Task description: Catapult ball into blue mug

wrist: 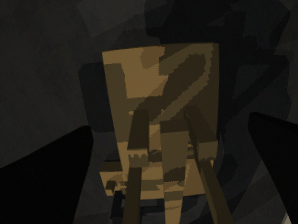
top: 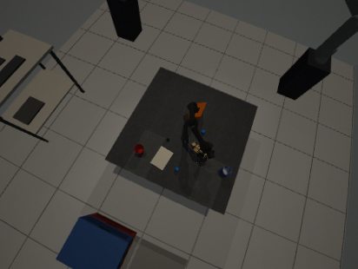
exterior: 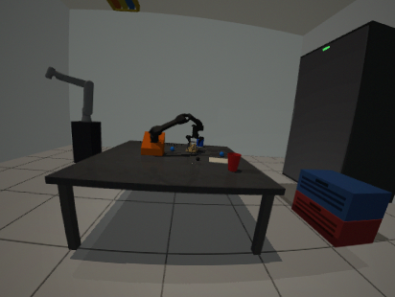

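Observation:
The tan wooden catapult [top: 197, 148] [exterior: 192, 150] [wrist: 135, 75] stands on the dark table. My gripper [exterior: 194, 140] [wrist: 173, 127] is wide open above it, with one finger on each side of the catapult's frame in the wrist view and nothing between the fingertips that I hold. The blue mug [top: 225, 171] [exterior: 200, 143] stands beyond the catapult, near the table edge. One blue ball [top: 202, 131] [exterior: 173, 148] lies near the arm. Another blue ball [top: 176, 169] [exterior: 221, 153] lies on the other side of the catapult. No ball shows on the catapult in the wrist view; its lower end is cut off.
A red cup [top: 139, 149] [exterior: 234, 162] stands near the table's edge. A cream flat block [top: 162, 158] [exterior: 219, 160] lies between it and the catapult. A small black object [top: 168, 140] [exterior: 197, 158] lies nearby. The orange arm base [top: 201, 108] [exterior: 152, 146] is on the table.

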`<act>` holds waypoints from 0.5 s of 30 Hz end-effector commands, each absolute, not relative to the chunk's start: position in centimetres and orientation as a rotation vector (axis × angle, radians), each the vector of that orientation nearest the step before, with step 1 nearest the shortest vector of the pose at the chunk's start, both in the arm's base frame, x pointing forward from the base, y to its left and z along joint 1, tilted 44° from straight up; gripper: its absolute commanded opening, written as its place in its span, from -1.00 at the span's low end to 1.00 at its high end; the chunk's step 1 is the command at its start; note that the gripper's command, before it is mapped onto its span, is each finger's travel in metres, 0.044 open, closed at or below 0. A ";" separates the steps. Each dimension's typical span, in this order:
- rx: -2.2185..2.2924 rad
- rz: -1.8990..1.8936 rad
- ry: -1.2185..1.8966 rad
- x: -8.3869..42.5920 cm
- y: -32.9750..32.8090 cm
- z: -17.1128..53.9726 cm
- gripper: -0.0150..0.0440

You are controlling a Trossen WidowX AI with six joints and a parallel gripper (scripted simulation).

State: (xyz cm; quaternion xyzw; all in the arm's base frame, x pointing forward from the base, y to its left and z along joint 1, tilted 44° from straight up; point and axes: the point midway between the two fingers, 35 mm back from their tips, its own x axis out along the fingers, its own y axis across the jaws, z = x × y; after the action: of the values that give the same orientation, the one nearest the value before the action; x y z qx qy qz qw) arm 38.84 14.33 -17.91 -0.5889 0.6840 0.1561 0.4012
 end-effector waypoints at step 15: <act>-1.497 0.393 1.736 38.7 12.3 -19.7 1.00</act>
State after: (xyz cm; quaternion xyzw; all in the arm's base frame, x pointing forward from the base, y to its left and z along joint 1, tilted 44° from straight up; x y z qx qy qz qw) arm 38.75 12.65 -19.55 -0.5888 0.6849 0.1553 0.4001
